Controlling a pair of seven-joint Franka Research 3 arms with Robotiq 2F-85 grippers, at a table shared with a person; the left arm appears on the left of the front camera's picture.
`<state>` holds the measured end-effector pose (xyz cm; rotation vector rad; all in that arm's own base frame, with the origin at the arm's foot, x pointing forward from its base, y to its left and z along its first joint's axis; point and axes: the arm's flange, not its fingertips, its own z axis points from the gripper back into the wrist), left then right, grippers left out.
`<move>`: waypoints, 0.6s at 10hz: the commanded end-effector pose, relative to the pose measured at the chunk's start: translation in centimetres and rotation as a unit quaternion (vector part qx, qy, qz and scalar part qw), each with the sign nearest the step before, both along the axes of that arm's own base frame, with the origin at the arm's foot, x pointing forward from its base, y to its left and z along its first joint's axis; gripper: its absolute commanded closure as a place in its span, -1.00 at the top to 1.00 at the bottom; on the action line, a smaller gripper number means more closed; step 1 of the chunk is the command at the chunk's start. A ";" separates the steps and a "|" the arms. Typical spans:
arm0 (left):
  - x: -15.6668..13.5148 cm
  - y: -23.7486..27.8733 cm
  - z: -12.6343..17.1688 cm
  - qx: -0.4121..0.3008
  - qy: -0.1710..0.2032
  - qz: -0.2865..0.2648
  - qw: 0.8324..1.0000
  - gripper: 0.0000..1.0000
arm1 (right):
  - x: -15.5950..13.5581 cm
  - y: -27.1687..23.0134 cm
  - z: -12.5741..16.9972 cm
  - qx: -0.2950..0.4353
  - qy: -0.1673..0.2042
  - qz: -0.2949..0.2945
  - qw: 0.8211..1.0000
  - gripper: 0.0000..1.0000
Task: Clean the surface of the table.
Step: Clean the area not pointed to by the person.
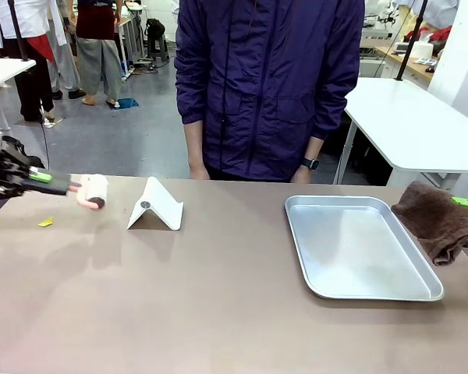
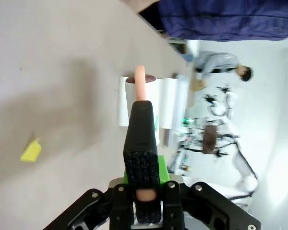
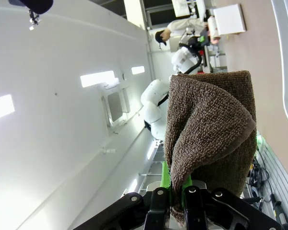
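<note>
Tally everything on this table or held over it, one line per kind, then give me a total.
Lint roller: 1
Brown towel: 1
Silver metal tray: 1
White folded stand: 1
Yellow scrap: 1
Total: 5 things on or over the table

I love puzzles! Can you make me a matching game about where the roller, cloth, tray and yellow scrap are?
Things: 1 roller; 2 cloth; 3 tray; 4 yellow scrap.
Places: A on the table, left end; B in the right jaws; C on the table, right side; D in the left jaws.
Pairs: 1-D, 2-B, 3-C, 4-A.
</note>
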<state>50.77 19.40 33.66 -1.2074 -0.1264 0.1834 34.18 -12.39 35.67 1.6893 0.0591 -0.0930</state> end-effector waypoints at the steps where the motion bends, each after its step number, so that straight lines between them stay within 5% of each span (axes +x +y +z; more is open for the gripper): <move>1: -2.9 2.1 1.7 -0.054 -0.032 0.006 0.998 -0.56 | 0.0 0.0 0.5 0.003 -0.002 0.004 1.000 -0.81; 6: -11.6 12.3 -2.6 -0.098 -0.064 0.113 0.987 -0.56 | 0.0 0.0 0.5 0.003 -0.002 0.004 1.000 -0.81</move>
